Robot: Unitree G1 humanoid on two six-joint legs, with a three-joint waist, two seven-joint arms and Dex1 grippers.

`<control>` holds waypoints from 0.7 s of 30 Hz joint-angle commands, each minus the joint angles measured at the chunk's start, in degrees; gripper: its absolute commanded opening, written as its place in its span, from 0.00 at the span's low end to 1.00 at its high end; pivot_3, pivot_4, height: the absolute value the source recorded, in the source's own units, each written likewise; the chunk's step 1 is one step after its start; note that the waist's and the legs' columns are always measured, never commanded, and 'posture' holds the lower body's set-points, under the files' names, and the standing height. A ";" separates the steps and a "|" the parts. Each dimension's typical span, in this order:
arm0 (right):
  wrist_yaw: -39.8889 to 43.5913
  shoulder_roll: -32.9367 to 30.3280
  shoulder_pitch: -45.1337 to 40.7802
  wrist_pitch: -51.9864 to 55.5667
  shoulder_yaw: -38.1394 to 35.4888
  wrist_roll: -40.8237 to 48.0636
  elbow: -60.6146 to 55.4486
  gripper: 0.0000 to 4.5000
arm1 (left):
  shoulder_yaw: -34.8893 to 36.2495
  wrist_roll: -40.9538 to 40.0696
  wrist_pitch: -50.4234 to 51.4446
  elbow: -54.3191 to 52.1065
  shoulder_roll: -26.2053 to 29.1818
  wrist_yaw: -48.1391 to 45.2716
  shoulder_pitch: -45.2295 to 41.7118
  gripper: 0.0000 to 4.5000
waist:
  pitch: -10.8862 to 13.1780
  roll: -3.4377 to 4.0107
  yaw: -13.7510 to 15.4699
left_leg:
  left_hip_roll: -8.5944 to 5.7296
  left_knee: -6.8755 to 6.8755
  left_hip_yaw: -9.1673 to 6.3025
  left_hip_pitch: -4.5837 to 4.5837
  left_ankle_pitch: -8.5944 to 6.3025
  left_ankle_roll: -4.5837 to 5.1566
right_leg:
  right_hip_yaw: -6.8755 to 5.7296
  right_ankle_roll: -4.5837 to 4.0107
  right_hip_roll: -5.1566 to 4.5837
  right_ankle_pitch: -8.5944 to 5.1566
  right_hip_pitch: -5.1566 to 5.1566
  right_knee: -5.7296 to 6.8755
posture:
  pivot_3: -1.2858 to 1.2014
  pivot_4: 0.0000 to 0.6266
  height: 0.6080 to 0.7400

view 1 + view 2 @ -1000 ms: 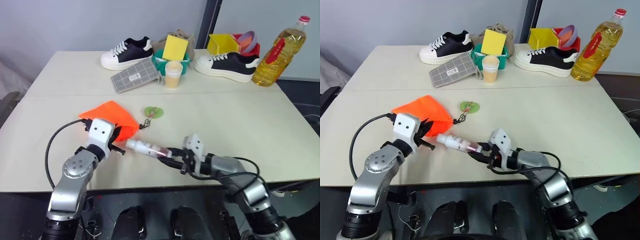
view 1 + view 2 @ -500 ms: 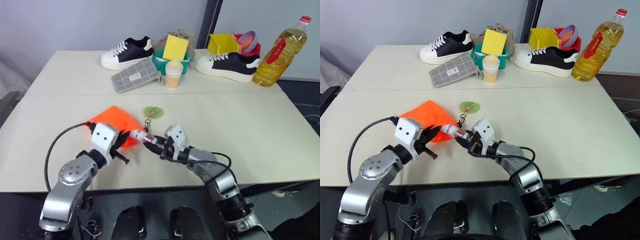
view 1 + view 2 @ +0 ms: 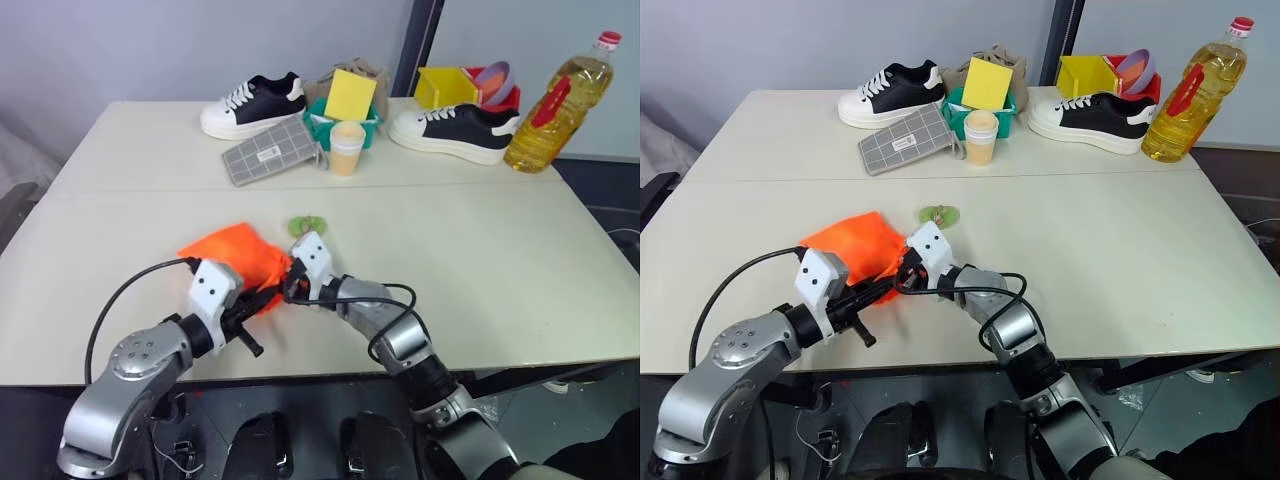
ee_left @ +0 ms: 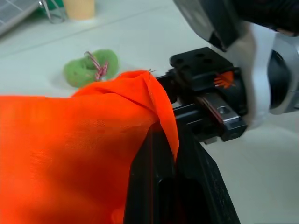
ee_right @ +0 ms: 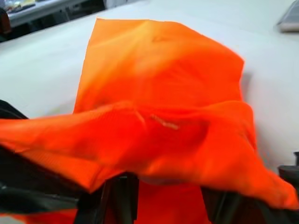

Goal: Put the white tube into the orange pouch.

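On the bench [image 3: 480, 240], the left hand [image 3: 262, 298] is pinched closed on the rim of the orange pouch [image 3: 232, 253]. The right hand [image 3: 290, 287] is at the pouch mouth; its grip cannot be judged. The white tube is hidden, probably inside. Risk: the floppy rim sags, blocking or spilling the tube.
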 commanded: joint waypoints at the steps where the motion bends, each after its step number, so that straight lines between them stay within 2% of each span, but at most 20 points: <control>1: 2.53 -1.75 0.45 1.48 0.34 1.04 -5.99 0.56 | 1.46 -0.28 -1.24 -1.97 1.80 -0.84 1.60 0.00 | 0.00 0.00 0.03 | 0.00 0.00 0.00 0.01 -0.06 -0.07 | 0.00 -0.01 -0.01 0.00 0.01 0.00 | 0.52 0.24 1.00; 5: 4.84 -6.72 3.00 5.90 -0.55 2.47 -11.97 1.00 | 3.01 -0.40 -3.12 -0.34 3.28 -1.68 3.28 0.00 | 0.00 0.00 -0.01 | -0.01 -0.01 0.00 -0.01 -0.14 -0.05 | 0.01 -0.05 -0.05 -0.02 -0.02 -0.03 | 0.52 0.24 1.00; 13: 10.48 -17.48 8.82 16.04 -6.11 12.33 -24.47 1.00 | 6.12 0.08 -7.61 5.08 6.14 -4.28 5.04 0.00 | 0.00 0.01 0.03 | -0.01 -0.19 0.00 0.00 -0.22 0.06 | 0.01 -0.22 -0.06 -0.11 -0.06 -0.16 | 0.52 0.24 1.00; 17: 9.96 -18.26 9.28 17.53 -6.21 13.87 -25.81 1.00 | 5.40 0.02 -8.16 5.99 5.76 -4.16 4.17 0.00 | 0.00 0.01 -0.16 | 0.00 -0.24 -0.02 0.02 -0.20 0.04 | 0.02 -0.29 -0.05 -0.14 -0.10 -0.18 | 0.52 0.24 1.00; 21: 6.87 -15.87 7.77 17.08 -5.33 12.16 -23.97 1.00 | 2.65 -0.26 -7.29 4.78 3.47 -3.06 3.14 0.00 | 0.00 0.01 -0.04 | -0.01 -0.31 -0.01 0.01 -0.20 0.04 | 0.02 -0.29 -0.05 -0.14 -0.10 -0.22 | 0.52 0.24 1.00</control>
